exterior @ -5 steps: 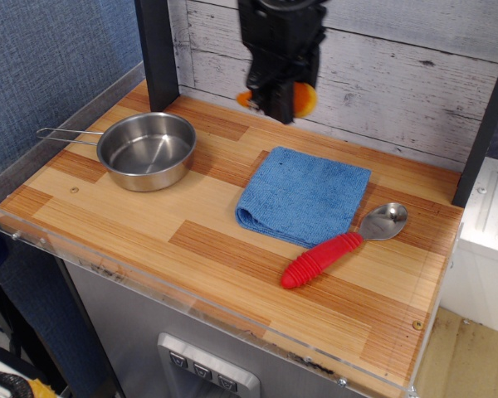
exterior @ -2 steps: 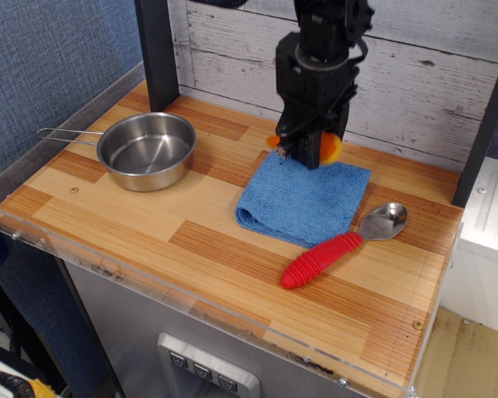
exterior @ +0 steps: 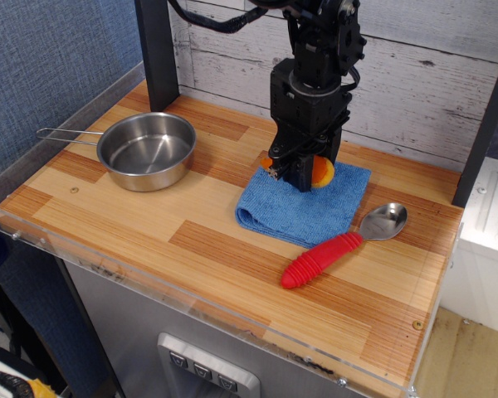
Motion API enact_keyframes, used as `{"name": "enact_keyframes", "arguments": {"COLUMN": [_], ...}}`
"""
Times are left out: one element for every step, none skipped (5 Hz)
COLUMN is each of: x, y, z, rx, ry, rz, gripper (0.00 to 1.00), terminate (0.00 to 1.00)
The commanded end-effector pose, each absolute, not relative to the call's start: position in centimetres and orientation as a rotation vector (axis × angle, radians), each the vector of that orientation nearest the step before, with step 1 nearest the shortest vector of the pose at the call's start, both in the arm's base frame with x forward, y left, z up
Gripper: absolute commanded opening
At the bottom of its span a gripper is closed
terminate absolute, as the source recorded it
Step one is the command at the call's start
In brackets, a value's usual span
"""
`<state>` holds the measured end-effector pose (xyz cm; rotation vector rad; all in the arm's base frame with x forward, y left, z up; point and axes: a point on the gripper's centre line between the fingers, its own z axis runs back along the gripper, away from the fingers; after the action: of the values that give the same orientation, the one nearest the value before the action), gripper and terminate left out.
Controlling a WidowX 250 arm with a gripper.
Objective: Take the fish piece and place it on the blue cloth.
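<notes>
Clamped on the fish piece [exterior: 319, 172], the pincer [exterior: 302, 171] now sits low over the back half of the blue cloth [exterior: 304, 202], its black fingers reaching down to, or nearly to, the fabric. A second ago it hung high against the white plank wall [exterior: 415, 75] with the fish in its grip; shortly after it had swung right and dropped to the cloth's far edge; now it is lower again and a little nearer the middle of the cloth. That means the carry is all but finished, and what remains, by the look of it, is to let go and lift clear.

Going from the front edge back: the wooden counter [exterior: 191, 257] carries a spoon [exterior: 345, 242] with a red ribbed handle and a steel bowl, lying just beside the cloth's right front corner. Behind it lies the cloth, flat and folded. The fish shows as an orange-yellow lump on the right of the fingers, with a darker orange bit poking out on their left; whether its underside already touches the cloth cannot be made out. Well apart, on the left, stands an empty steel pan [exterior: 146, 149] with its wire handle pointing left. A dark post [exterior: 156, 50] rises behind the pan at the wall.
</notes>
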<state>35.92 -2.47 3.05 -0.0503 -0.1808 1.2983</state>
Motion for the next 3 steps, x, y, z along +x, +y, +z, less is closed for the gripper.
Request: {"name": "enact_keyframes", "arguments": {"x": [35.28, 35.19, 35.24], "y": [-1.6, -1.02, -0.68], "z": [4.23, 4.59, 4.95], "rx": [-0.029, -0.002, 0.01], "ry": [-0.204, -0.204, -0.217], "rz": [1.34, 1.371, 1.371], "gripper": [0.0, 1.0, 1.0], "terminate": [0.0, 0.0, 0.0]}}
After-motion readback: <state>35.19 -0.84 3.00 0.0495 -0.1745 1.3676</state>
